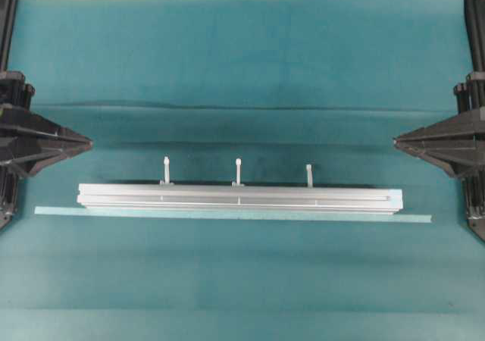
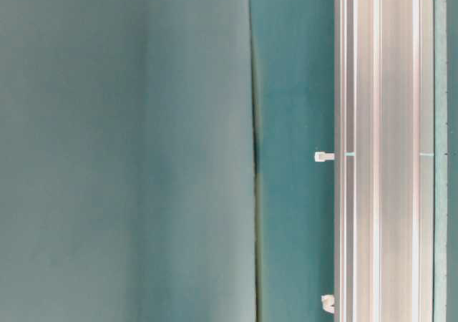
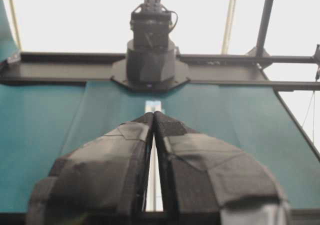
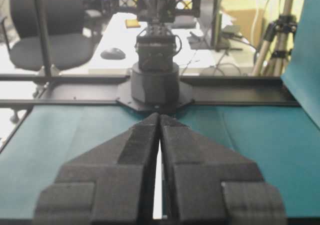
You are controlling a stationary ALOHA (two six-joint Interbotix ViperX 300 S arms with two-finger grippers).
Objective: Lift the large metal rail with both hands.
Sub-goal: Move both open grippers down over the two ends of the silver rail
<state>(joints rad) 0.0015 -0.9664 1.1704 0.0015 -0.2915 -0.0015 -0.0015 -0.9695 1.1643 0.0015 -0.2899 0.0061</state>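
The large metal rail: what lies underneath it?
The large metal rail rests on teal cloth; a pale tape strip runs along its near edge. Anything directly beneath is hidden.

Overhead looks straight down; wrist cameras face each other across the table (image 1: 242, 68).

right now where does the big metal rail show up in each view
Overhead: the large metal rail lies across the lower middle, pegs on its upper edge.
Table-level: it runs top to bottom along the right side.
Left wrist: only a pale sliver, probably the rail, beyond the tool tips.
Right wrist: a pale sliver, probably the rail, between the gripper fingers.
Shared landmark: the teal table cover.
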